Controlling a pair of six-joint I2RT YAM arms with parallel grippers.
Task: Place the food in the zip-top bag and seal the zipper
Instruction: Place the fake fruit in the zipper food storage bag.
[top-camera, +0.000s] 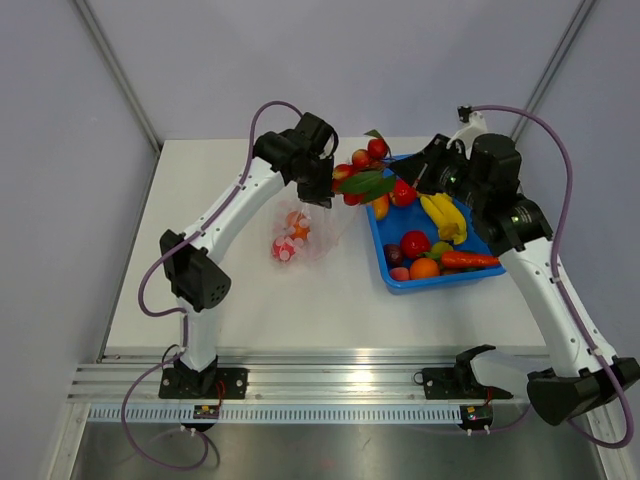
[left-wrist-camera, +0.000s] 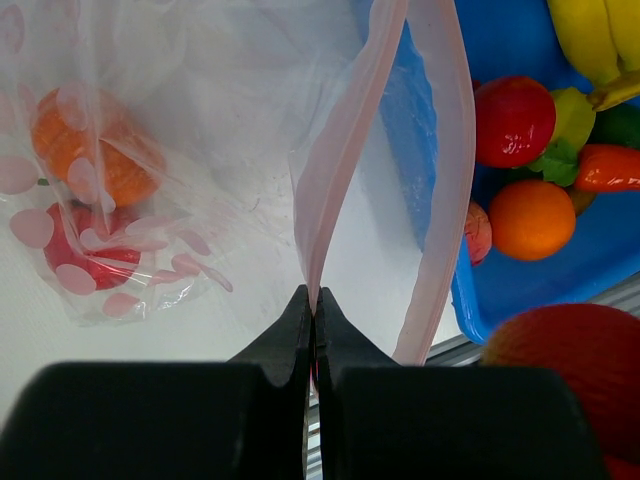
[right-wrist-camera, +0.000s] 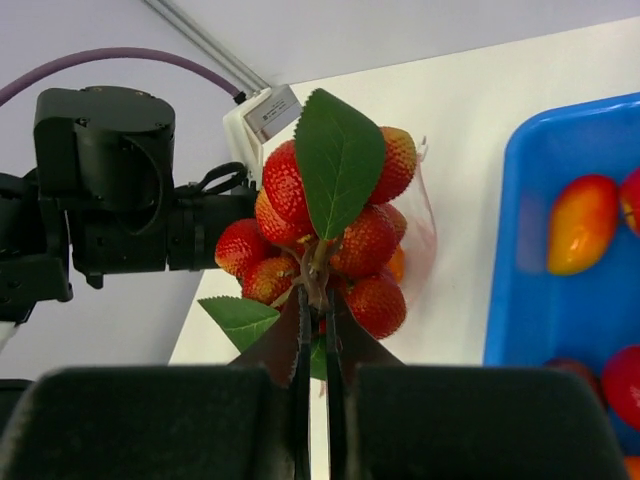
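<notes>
The clear zip-top bag (top-camera: 305, 228) with pink dots hangs open above the table, with an orange and a red fruit (left-wrist-camera: 90, 160) inside at its bottom. My left gripper (left-wrist-camera: 314, 300) is shut on the bag's pink zipper strip (left-wrist-camera: 340, 150) and holds the mouth up; it shows in the top view (top-camera: 318, 190). My right gripper (right-wrist-camera: 318, 305) is shut on the stem of a cluster of red berries with green leaves (right-wrist-camera: 330, 220), held just right of the bag's mouth (top-camera: 362, 172). More food, a banana (top-camera: 445, 215), a carrot (top-camera: 470, 260) and others, lies in the blue tray (top-camera: 380, 245).
The blue tray stands at the right of the white table (top-camera: 200, 290), close to the bag. A metal rail (top-camera: 330, 385) runs along the near edge with both arm bases. Grey walls enclose the back and sides.
</notes>
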